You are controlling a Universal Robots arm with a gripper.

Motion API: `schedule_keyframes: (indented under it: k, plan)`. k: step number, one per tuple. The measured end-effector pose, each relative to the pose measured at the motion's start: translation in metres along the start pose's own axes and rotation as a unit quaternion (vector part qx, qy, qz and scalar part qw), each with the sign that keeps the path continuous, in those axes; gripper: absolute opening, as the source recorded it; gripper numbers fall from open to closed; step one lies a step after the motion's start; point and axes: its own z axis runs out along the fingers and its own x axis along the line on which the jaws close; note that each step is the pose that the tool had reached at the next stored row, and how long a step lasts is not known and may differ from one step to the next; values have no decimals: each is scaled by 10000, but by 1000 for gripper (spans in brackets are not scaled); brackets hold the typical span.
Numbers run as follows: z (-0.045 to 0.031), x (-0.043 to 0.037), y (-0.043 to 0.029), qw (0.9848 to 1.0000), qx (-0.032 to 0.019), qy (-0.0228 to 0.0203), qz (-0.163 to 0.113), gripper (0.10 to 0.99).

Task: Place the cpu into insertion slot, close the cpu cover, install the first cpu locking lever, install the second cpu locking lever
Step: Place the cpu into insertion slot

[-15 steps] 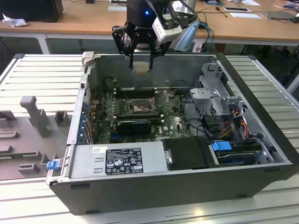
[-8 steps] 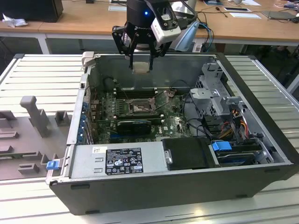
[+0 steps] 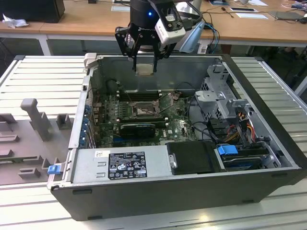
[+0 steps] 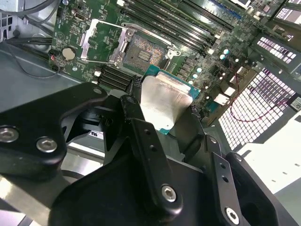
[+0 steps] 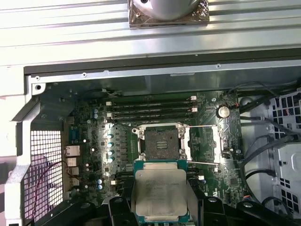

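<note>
My gripper (image 3: 145,66) hangs above the open computer case, shut on the cpu (image 3: 145,68), a flat square chip with a silver-grey top. In both wrist views the cpu (image 5: 160,190) (image 4: 164,101) sits between the black fingers (image 4: 134,106). The insertion slot (image 5: 160,142) (image 4: 143,51) (image 3: 142,111) lies below it on the green board, open, with its dark contact field showing. The cpu cover (image 5: 205,141) (image 4: 101,40) is flipped open beside the slot. Two thin wire levers (image 5: 202,126) stand released along the cover.
Black memory slots (image 5: 150,107) run beside the socket. A second bank of black memory slots (image 3: 137,128) lies on the near side of it. A drive cage (image 3: 223,103) with cables stands at the exterior view's right, the power supply (image 3: 124,165) in front, and a grey fixture tray (image 3: 29,139) at the left.
</note>
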Motion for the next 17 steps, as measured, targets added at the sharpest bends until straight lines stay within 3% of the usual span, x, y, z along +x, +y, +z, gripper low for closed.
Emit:
schedule_keyframes:
  k: [17]
  plan:
    - [1, 0, 0, 9987, -10, -45, 500, 525]
